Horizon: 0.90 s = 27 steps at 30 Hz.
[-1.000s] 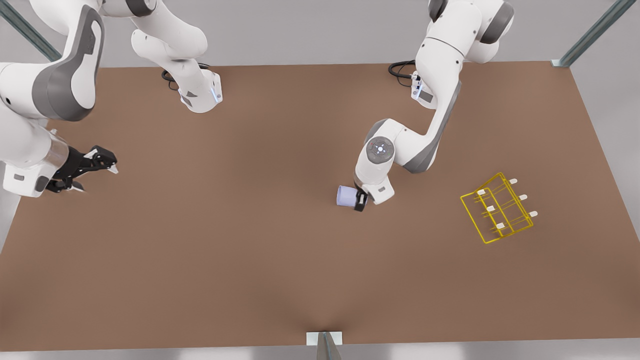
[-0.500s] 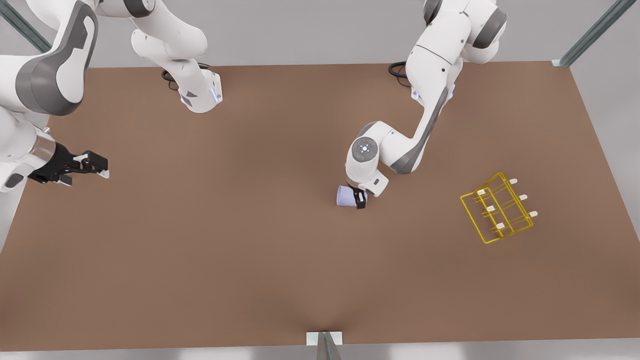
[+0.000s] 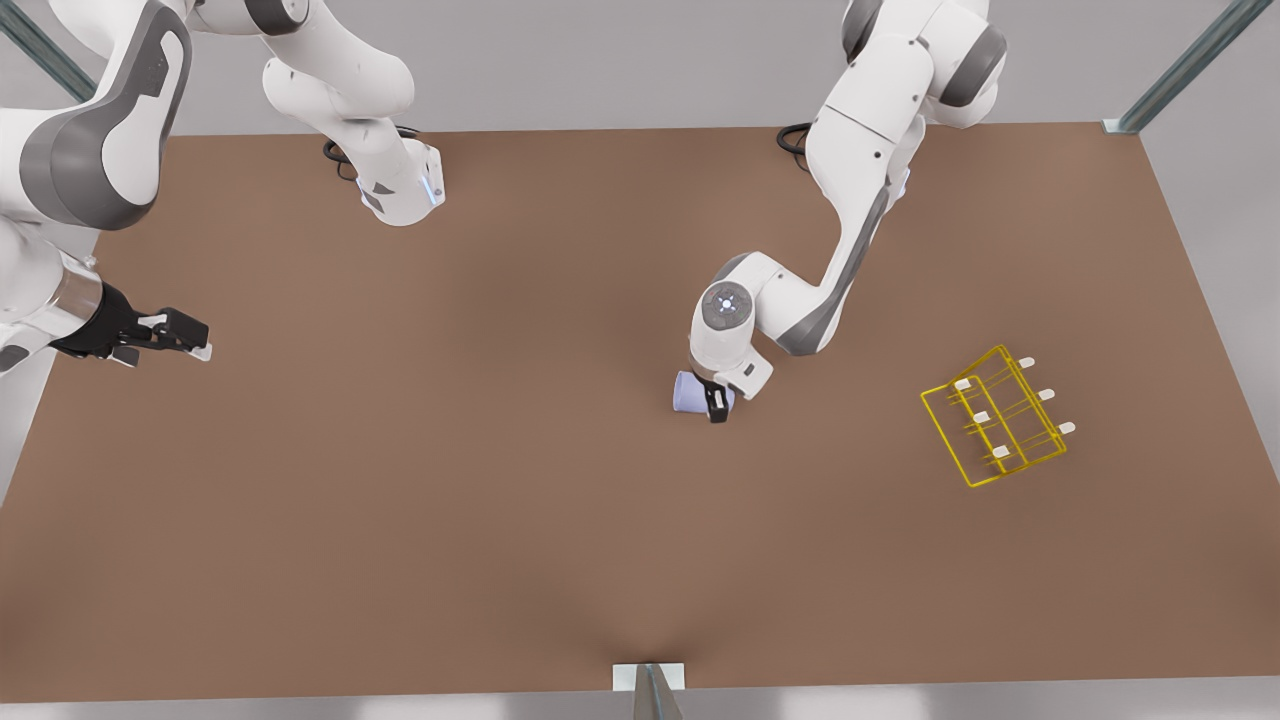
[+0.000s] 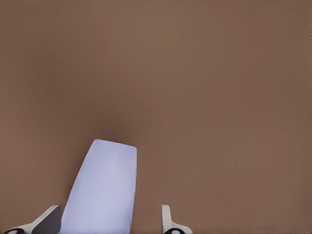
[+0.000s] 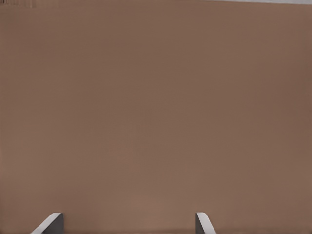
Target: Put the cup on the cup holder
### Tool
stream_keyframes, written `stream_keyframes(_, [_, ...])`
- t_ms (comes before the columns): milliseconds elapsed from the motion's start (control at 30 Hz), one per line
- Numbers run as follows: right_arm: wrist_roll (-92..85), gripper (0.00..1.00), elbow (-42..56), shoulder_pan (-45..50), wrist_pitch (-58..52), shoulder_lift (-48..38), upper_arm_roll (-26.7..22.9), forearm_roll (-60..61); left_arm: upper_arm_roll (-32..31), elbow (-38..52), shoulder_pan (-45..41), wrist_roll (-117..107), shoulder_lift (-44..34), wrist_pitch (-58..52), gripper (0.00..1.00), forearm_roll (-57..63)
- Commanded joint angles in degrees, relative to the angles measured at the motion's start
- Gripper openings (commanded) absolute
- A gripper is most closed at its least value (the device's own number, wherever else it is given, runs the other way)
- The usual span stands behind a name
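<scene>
1. Left gripper [image 3: 712,402] is sitting low at mid-bench, slightly toward the front view's right, fingers spread either side of the cup [image 3: 691,392].
2. In the left wrist view one fingertip [image 4: 46,222] is lying against the cup [image 4: 103,190] wall, while the other [image 4: 168,222] is standing off with a gap. So the fingers are bracketing it and not clamped.
3. Cup is lying on its side on the brown bench [image 3: 500,520], lavender-blue, the gripper straddling the end nearer the front view's right.
4. Cup holder [image 3: 995,418] is standing well apart from the cup, toward the bench's edge at the front view's right, nothing hanging on its white-tipped pegs.
5. Right gripper [image 3: 185,338] is waiting over the opposite edge, at the front view's left, fingers [image 5: 48,224] spread wide and holding nothing, bare bench [image 5: 156,107] underneath.
</scene>
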Motion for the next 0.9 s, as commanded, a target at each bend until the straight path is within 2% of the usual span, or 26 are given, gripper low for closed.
stream_keyframes(0, [5.57,1.0,0.03,0.01,-0.03,-0.06,-0.02,0.04,0.0,0.03,0.0,9.52,0.26,0.62,1.0,-0.02])
stream_keyframes(300, [5.57,1.0,0.03,-0.08,0.32,-0.06,-0.02,0.04,0.0,0.03,-1.23,11.98,1.84,0.09,1.0,-0.02])
stream_keyframes(833, [5.66,1.0,0.03,-0.17,0.32,-0.06,0.07,0.57,-0.09,0.03,-2.9,11.63,7.55,6.07,1.0,-0.46])
stream_keyframes(867, [5.66,1.0,0.03,-0.08,0.32,-0.06,0.07,0.57,-0.09,0.03,-2.99,11.54,7.46,6.07,0.96,-0.46])
